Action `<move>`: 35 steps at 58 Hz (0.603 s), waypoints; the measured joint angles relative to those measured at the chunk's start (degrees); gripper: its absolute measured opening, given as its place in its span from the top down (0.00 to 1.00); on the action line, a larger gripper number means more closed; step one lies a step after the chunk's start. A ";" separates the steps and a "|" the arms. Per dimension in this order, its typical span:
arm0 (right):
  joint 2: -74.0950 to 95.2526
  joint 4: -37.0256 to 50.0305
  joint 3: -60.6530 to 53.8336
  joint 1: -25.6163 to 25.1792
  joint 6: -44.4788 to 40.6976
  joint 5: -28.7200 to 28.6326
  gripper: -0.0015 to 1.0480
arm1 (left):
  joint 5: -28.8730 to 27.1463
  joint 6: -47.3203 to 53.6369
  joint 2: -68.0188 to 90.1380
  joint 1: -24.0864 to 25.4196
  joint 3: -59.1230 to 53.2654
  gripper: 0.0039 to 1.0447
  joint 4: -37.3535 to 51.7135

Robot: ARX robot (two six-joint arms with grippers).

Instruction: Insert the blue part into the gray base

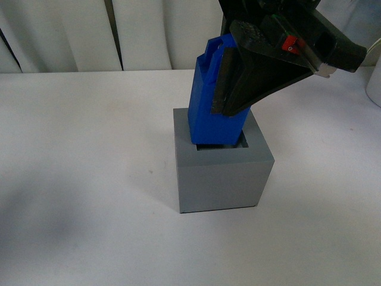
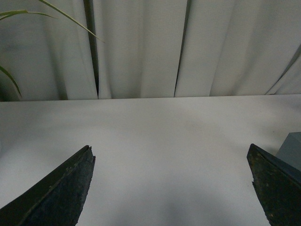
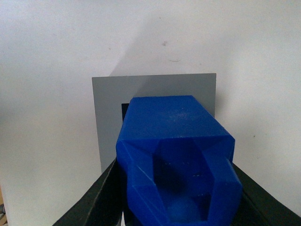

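Right end effector [image 1: 215, 101], clenched on the tilted blue part [image 1: 205, 116] whose lower end meets the gray base [image 1: 220, 176] recess, would best square it upright, then press straight down.

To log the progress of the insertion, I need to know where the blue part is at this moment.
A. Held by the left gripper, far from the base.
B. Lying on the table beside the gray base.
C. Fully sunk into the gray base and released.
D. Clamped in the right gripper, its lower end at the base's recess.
D: the right gripper is closed on the blue part, whose lower end meets the recess of the gray base while most of it stands above the rim.
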 joint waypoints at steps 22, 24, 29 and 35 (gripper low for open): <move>0.02 -0.50 -0.02 -0.02 -0.24 0.39 0.55 | 0.00 0.00 0.00 0.00 0.00 0.06 0.02; 0.02 -0.57 -0.02 -0.02 -0.26 0.44 0.55 | 0.00 0.00 0.00 0.00 0.00 0.06 0.00; 0.02 -0.52 -0.28 0.00 -0.28 0.74 0.55 | 0.00 0.00 0.00 0.00 0.00 0.06 0.00; 0.00 -0.13 -0.66 -0.02 -0.28 0.76 0.55 | 0.00 0.00 0.00 0.00 0.00 0.06 0.00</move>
